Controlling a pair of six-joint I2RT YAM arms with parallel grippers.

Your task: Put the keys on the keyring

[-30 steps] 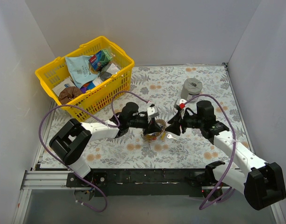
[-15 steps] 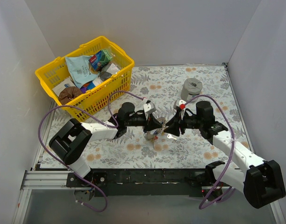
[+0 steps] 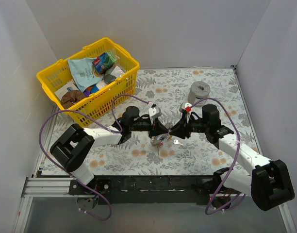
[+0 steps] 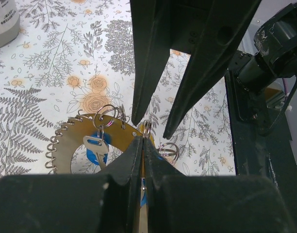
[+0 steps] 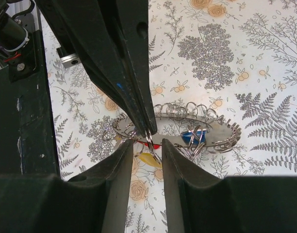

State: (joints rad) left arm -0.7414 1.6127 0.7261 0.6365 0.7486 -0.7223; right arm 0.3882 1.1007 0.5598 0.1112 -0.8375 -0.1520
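The keyring (image 5: 206, 127) is a shiny flat ring with wire loops all round its rim, and it hangs tilted just above the table. My left gripper (image 4: 142, 139) is shut on its rim. A blue-headed key (image 5: 193, 136), a red one (image 5: 156, 145) and a yellow one (image 5: 149, 158) hang under it. A silver key (image 4: 97, 144) also hangs from a loop. My right gripper (image 5: 146, 143) is open. Its fingers straddle a small split ring at the rim, right beside the left fingertips. In the top view the two grippers (image 3: 160, 131) (image 3: 175, 132) meet over the keyring (image 3: 163, 140).
A grey cylindrical roll (image 3: 199, 90) stands at the back right on the flowered table. A yellow basket (image 3: 120, 85) full of packets sits at the back left. The black front rail (image 5: 22, 97) runs along the front edge of the table.
My right gripper has hardly moved. The left gripper has risen slightly with the keyring.
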